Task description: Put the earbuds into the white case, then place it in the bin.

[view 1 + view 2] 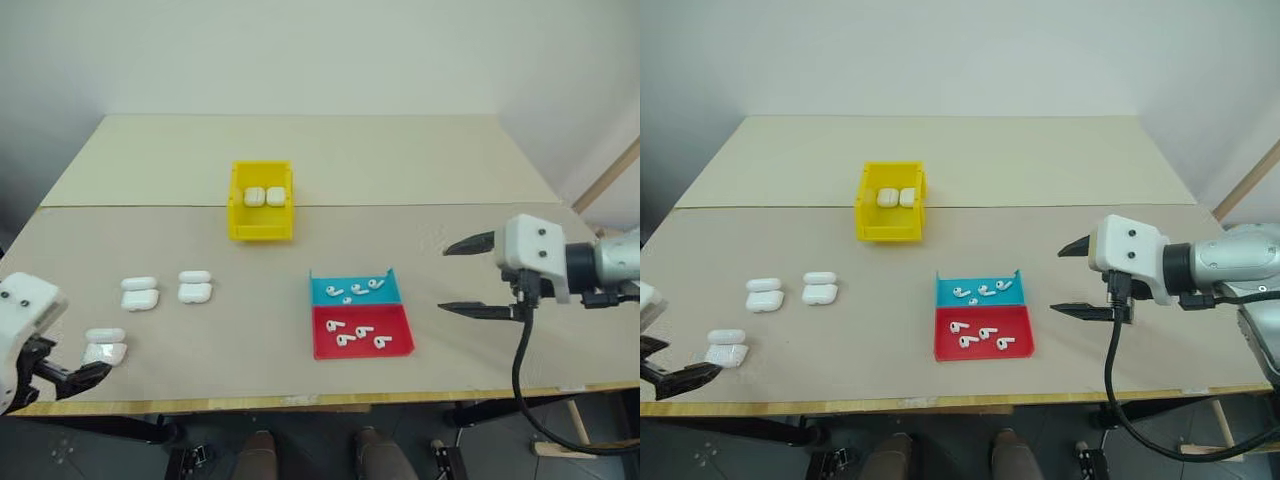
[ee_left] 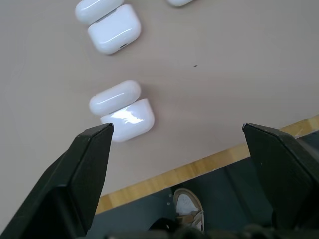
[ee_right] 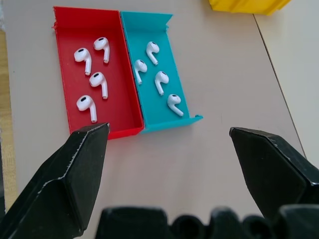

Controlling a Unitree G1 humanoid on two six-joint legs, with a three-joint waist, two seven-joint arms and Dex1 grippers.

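Both grippers stand wide apart at the jaws and hold nothing: the right gripper [image 1: 478,277] hangs over the table [image 1: 480,200] just to the right of the blue-and-red tray [image 1: 360,343], pointing toward it, while the left gripper [image 2: 177,149] hovers at the near left edge of the table beside the closest white case [image 1: 105,346]. Eight earbuds [image 3: 89,62] lie loose in the tray, four in the red half and four in the blue, none touching another as far as can be seen. Three cases sit open on the left part of the table, lids flipped back, and two more, apparently shut, already rest in the yellow bin [image 1: 261,228] farther back. Those earbuds look very light, hard and glossy, so I judge they will slip or skitter under thick black fingers; the short stem seems the better place to pinch, with the fingers closing across it, not over the rounded head (the tray's low walls leave little room to come in from the side). A case, I judge, is light and stiff too, with smooth rounded corners that may squirt out of a grip; taking it across its flat front and back faces, below the hinge, looks safest, and the open lid should be kept clear of the fingers so it is not forced backward.
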